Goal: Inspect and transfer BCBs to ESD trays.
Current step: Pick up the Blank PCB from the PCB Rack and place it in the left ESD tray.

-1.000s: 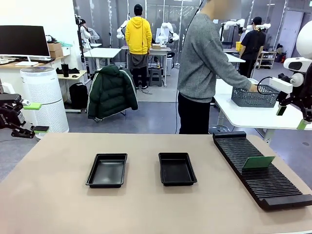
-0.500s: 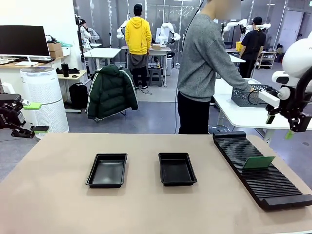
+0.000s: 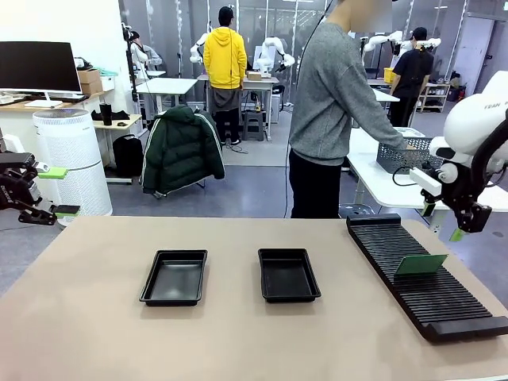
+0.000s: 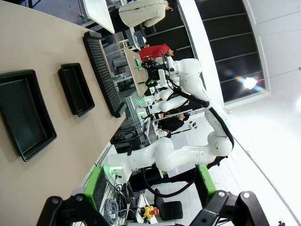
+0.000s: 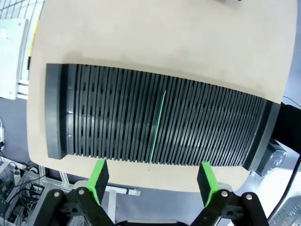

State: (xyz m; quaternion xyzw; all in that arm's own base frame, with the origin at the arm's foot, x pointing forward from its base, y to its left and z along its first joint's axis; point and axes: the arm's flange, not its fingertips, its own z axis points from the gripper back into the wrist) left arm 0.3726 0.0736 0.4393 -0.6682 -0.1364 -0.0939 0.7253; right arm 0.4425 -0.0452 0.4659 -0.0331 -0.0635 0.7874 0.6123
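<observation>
Two empty black ESD trays (image 3: 175, 276) (image 3: 288, 274) lie side by side mid-table. One green BCB (image 3: 421, 264) stands tilted in a slot of the long black ribbed rack (image 3: 432, 286) at the right. My right gripper (image 3: 443, 222) hangs open by the rack's right side. In the right wrist view the BCB (image 5: 157, 127) shows edge-on as a thin green line, straight ahead of the open right gripper (image 5: 153, 179). My left gripper (image 3: 49, 191) stands open off the table's far left corner. From the open left gripper (image 4: 150, 186), both ESD trays (image 4: 23, 113) (image 4: 75, 88) lie far off.
A person (image 3: 333, 103) stands beyond the far edge, turned away toward a side table with a dark mesh basket (image 3: 405, 157). A white air purifier (image 3: 71, 159) stands behind my left arm. Bare tabletop (image 3: 238, 341) stretches in front of the trays.
My right arm has swung down and to the left, bringing its open gripper toward the rack's right side. The left arm, trays and board have not moved.
</observation>
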